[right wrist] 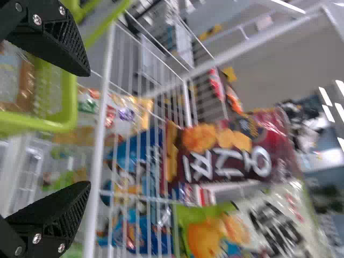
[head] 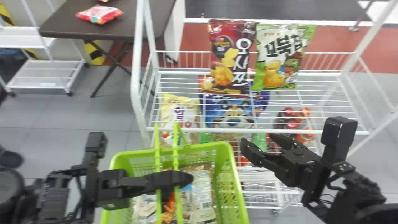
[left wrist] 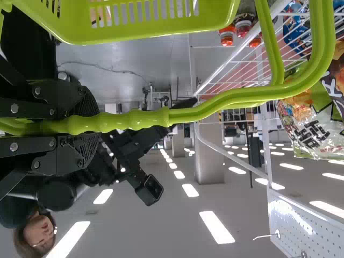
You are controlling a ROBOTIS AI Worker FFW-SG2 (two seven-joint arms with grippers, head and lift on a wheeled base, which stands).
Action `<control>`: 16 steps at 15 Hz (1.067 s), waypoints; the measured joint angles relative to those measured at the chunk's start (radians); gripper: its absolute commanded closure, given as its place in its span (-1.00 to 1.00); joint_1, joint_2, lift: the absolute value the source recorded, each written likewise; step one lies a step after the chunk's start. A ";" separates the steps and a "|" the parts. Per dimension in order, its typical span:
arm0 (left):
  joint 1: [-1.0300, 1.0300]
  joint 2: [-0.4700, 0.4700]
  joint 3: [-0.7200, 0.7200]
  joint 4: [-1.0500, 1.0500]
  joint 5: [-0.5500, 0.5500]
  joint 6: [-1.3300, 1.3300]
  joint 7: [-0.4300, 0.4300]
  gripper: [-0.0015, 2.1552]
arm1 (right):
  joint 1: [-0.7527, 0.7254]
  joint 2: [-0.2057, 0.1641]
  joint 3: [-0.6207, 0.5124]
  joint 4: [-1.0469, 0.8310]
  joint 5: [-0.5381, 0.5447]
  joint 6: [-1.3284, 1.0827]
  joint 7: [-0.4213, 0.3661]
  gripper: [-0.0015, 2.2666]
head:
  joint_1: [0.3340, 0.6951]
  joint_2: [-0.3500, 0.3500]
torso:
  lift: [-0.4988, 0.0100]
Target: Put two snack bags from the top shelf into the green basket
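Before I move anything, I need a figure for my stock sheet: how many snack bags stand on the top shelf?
2. The dark red bag is on the left, and the green-and-white bag right beside it. Another directly behind them could be hidden.

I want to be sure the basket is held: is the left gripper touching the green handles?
Touching. The left wrist view shows the left gripper clamped on the green handles, with a finger against them on each side.
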 measured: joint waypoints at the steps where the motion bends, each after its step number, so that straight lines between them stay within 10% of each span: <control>1: 0.001 0.000 0.000 0.000 0.000 0.000 0.001 0.99 | 0.025 0.013 -0.004 0.037 0.027 -0.166 -0.009 -0.93 | 1.00 -0.34 | 0.96; 6: 0.006 -0.002 0.000 0.001 0.000 0.000 0.001 0.99 | 0.085 0.045 0.063 0.221 0.175 -0.689 -0.123 -0.93 | 1.00 -0.43 | 0.96; 16: 0.040 -0.016 0.020 -0.022 0.006 0.000 0.006 0.99 | 0.142 0.046 0.111 0.320 0.258 -0.855 -0.170 -0.93 | 1.00 -0.35 | 0.96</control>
